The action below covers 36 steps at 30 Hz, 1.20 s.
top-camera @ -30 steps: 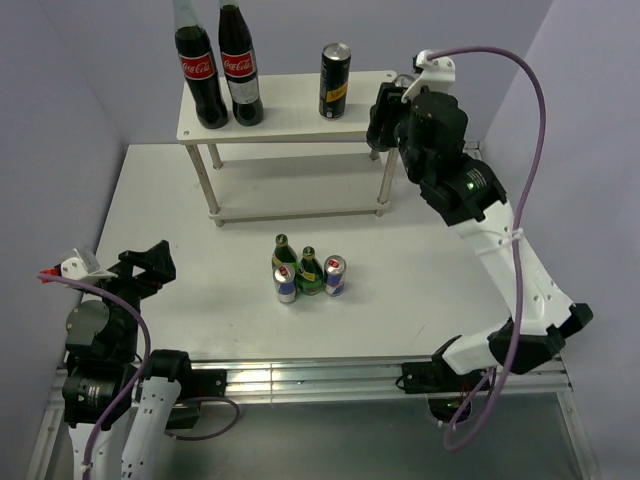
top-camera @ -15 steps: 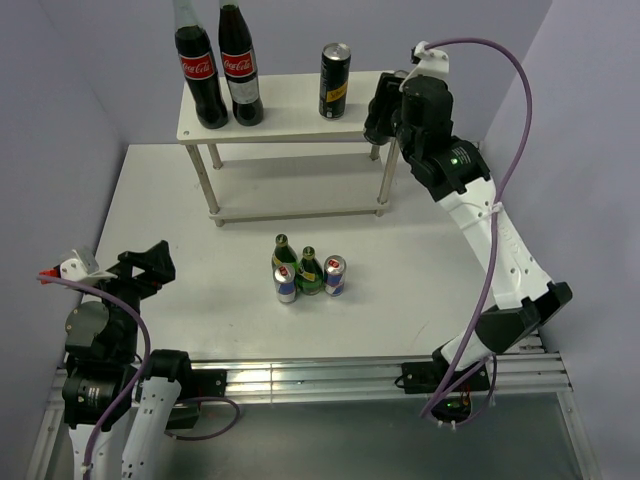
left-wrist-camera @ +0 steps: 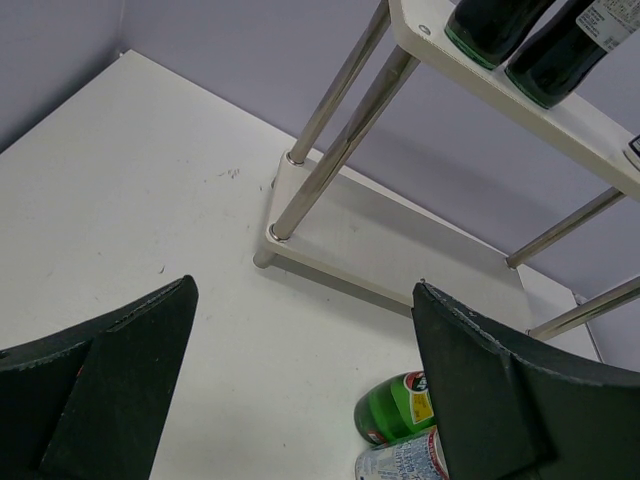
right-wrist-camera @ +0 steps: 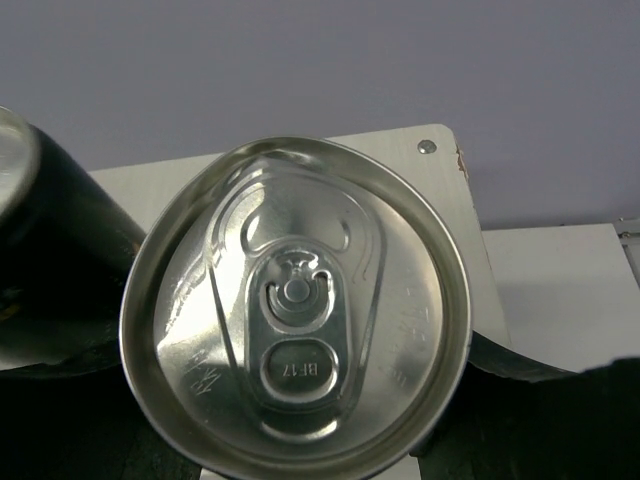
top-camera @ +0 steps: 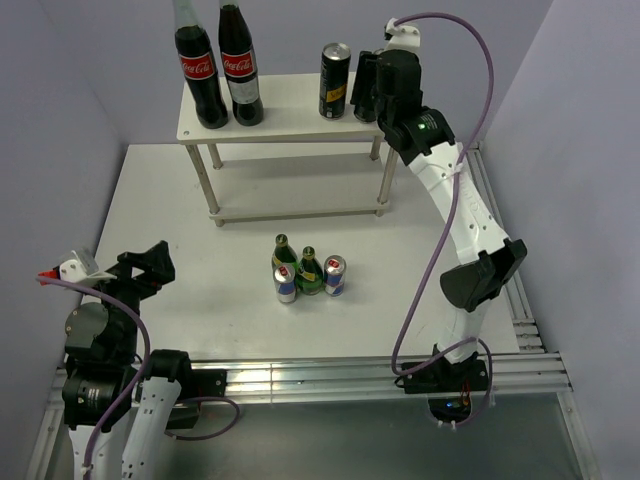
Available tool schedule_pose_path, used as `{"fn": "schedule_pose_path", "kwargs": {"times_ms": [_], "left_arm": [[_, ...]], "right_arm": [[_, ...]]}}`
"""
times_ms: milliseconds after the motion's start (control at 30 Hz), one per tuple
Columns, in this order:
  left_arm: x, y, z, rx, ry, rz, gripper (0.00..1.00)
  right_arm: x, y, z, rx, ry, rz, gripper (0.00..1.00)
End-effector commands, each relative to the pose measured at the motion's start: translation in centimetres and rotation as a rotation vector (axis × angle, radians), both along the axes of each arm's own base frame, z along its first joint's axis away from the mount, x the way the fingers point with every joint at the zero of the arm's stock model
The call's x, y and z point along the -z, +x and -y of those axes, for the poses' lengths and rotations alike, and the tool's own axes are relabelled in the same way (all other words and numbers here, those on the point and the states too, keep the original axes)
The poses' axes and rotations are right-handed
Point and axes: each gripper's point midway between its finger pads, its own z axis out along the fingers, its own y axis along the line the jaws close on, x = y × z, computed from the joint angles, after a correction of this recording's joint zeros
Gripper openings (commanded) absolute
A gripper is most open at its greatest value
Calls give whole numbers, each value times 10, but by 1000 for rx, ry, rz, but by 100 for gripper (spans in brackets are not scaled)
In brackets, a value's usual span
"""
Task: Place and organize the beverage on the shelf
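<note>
A silver-topped can (right-wrist-camera: 297, 340) fills the right wrist view, seen from straight above with its pull tab unopened. The right gripper (right-wrist-camera: 300, 430) is closed around it, its dark fingers (right-wrist-camera: 545, 395) lying against the can's sides. The can is over the top board of the white two-tier shelf (right-wrist-camera: 440, 180), near the board's right end. Whether its base touches the board cannot be told. Just beside it, to its left, a tall black can with a yellow label (top-camera: 335, 80) stands upright on the same board. At the left end of that board two dark red-labelled cola bottles (top-camera: 200, 80) stand side by side. The lower board is bare in the overhead view.

On the white table (top-camera: 200, 220) in front of the shelf, two small green glass bottles (top-camera: 309, 270) and two blue-and-silver cans (top-camera: 335, 276) stand upright in a tight cluster, well apart from the rack.

The left gripper (left-wrist-camera: 300, 400) hovers near the table's left front corner with its jaws spread wide and nothing between them. Its camera looks toward the shelf legs and the cluster.
</note>
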Motion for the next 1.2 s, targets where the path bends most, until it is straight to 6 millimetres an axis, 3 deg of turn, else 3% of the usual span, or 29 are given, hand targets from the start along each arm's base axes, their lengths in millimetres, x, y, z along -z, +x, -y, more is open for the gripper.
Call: {"fn": "schedule_pose_path", "kwargs": {"times_ms": [0,500,733,800,1033,1167], "left_arm": [[-9,-2,-4,-16,15,39,96],[-9,-2,-3,-15,15,41,96],[-9,-2,-4,-16,15,41,96],[-9,-2,-4,-16,15,41,96],[-9,-3,-4,-18,15,41,96],[-9,-3,-4,-19,14,39,96]], "right_arm": [[-54,2,12,39,8,156,0],[-23,27,6,56,-51,120,0],[-9,35,4,59,-69,113,5],[-2,38,3,61,-75,98,12],[6,37,5,72,-79,81,77],[7,35,6,74,-81,80,82]]}}
